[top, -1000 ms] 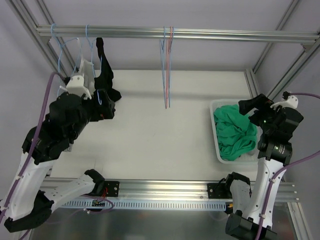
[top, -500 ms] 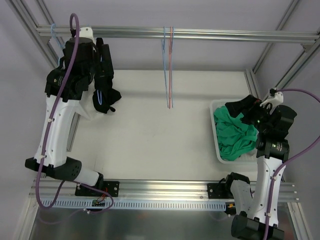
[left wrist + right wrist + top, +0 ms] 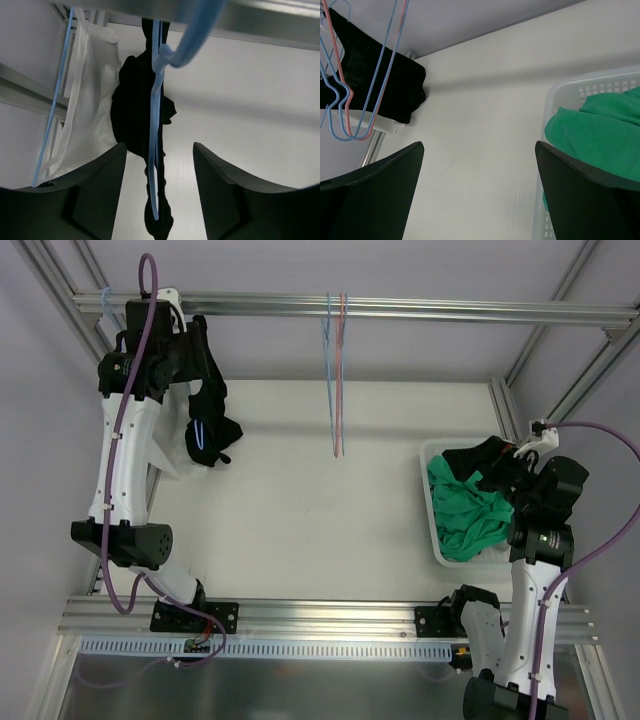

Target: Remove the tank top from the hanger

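Observation:
A black tank top (image 3: 210,400) (image 3: 132,110) hangs on a thin blue hanger (image 3: 199,436) (image 3: 155,125) hooked over the top rail (image 3: 400,308) at the far left. My left gripper (image 3: 196,340) (image 3: 159,147) is raised to the rail beside it. In the left wrist view the hanger's wire and a bunched strip of the top run down between the two fingers, with a gap on each side, so the jaws stand open. My right gripper (image 3: 490,462) (image 3: 479,145) is open and holds nothing, above the basket.
A white garment (image 3: 176,455) (image 3: 90,100) hangs on a second blue hanger just left of the tank top. Three bare hangers (image 3: 335,380) (image 3: 350,100), two blue and one pink, hang mid-rail. A white basket (image 3: 437,552) (image 3: 600,85) at the right holds a green garment (image 3: 465,505) (image 3: 600,130).
The left arm has moved across from beside the tank top to the rail, and its jaws have narrowed around the hanger. The right gripper has shifted slightly over the basket.

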Tool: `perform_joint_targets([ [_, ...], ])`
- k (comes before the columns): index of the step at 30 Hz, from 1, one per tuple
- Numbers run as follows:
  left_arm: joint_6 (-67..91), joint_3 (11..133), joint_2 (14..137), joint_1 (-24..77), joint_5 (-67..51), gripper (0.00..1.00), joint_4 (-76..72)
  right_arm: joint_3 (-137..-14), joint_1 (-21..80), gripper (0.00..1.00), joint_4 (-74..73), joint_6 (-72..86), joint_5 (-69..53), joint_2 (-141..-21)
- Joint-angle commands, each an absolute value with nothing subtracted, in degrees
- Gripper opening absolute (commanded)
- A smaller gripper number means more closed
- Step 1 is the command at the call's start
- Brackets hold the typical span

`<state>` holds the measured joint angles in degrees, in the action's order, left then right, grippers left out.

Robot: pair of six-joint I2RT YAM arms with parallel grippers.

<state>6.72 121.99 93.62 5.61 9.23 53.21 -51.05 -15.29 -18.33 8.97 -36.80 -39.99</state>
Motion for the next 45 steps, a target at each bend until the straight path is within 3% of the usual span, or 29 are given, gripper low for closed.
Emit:
perform_joint_targets([
  [1,5.98,123.58,93.43,5.62,6.15,0.54,50.45,-51.06,-14.59,0.99,-15.12,9.32,-38.50,-39.20],
  [7,5.45,123.22,93.61,5.19,6.24,0.49,49.57,-50.63,-14.41,1.00,-14.77,9.49,-38.50,-39.11],
  [21,5.10,122.78,93.17,5.01,6.77,0.00,48.96,-50.45,-14.33,0.99,-14.68,9.49,-38.76,-38.06],
  [45,11.07,121.57,84.82,5.01,-6.85,0.00,46.67,-50.80,-14.33,1.00,-13.97,10.63,-40.52,-36.12],
])
